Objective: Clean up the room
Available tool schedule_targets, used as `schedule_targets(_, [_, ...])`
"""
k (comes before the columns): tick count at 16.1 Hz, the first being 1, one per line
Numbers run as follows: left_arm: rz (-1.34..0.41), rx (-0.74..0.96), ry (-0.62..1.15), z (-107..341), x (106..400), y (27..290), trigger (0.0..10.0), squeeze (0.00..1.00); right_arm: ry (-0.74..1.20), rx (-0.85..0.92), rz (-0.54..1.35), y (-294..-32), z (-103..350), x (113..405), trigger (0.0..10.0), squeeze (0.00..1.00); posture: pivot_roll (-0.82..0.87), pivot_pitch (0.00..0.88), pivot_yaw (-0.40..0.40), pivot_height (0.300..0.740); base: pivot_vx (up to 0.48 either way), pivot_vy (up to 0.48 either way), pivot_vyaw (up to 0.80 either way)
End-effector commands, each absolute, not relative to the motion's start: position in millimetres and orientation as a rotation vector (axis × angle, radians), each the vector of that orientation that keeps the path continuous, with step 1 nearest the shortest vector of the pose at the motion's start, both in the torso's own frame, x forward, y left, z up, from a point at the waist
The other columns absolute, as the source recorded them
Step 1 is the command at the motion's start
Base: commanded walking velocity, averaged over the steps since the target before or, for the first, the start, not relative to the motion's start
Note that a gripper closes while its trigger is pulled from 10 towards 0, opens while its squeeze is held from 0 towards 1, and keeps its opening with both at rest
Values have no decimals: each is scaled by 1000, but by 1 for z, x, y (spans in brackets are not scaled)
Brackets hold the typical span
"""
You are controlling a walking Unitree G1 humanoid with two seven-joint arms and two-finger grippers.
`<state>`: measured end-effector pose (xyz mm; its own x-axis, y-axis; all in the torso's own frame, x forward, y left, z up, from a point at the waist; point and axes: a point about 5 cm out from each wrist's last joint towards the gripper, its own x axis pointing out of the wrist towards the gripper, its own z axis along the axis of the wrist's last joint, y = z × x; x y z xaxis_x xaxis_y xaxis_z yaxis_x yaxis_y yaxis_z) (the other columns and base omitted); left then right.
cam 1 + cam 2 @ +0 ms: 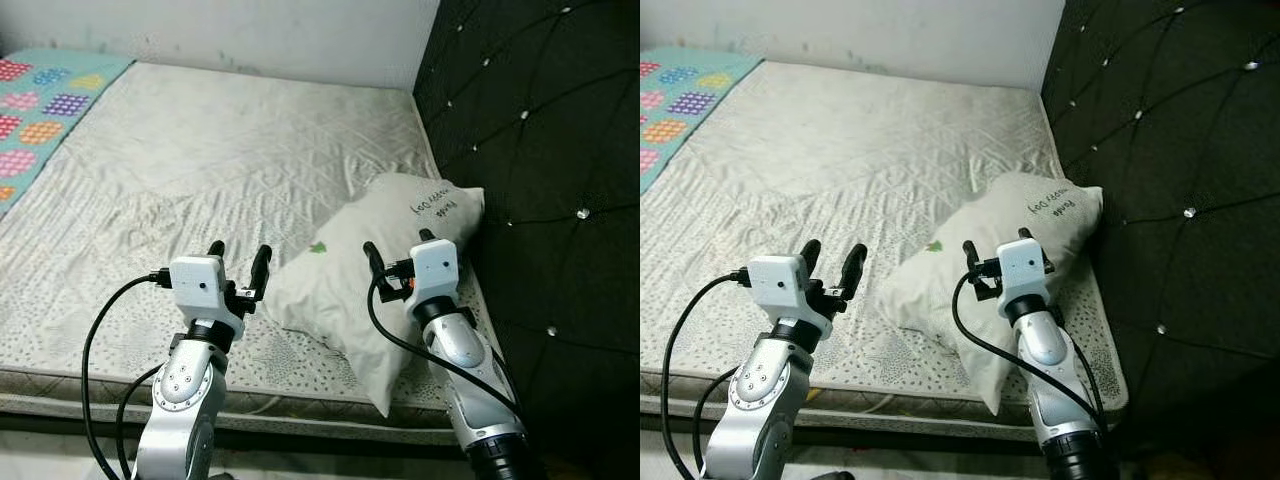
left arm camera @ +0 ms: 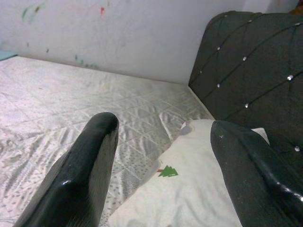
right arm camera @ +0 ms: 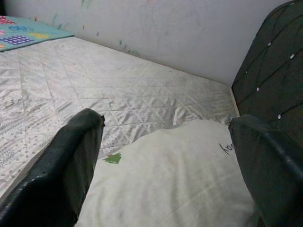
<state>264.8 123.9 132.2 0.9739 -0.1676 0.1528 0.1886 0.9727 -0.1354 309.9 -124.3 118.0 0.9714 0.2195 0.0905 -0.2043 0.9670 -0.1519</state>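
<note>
**Both arms squared up to the pillow**

From the head camera, the pillow lies at lower right of the frame, on the bed, against the dark headboard. The left gripper hovers just beside its near corner; the right gripper hangs over its middle. Both have fingers spread wide, holding nothing.

The left wrist view looks between its fingers at the pillow's edge.

The right wrist view frames the pillow squarely. My guess: the reach is in hand; next, lower and close.
</note>
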Motion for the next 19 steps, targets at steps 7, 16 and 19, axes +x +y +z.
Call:
schedule_targets(7, [-202, -155, -125, 130, 265, 119, 10000, 0, -110, -144, 205, -128, 118, 311, 10000, 0, -14, 100, -79, 740, 0, -236, 0])
schedule_targets(16, [-190, -172, -129, 130, 265, 119, 10000, 0, -96, -136, 217, -128, 115, 309, 10000, 0, -18, 106, -82, 740, 0, -60, 0])
schedule_targets(19, [-186, -164, -128, 129, 262, 120, 10000, 0, -55, -152, 249, -127, 109, 307, 10000, 0, -16, 113, -83, 740, 0, 0, 0])
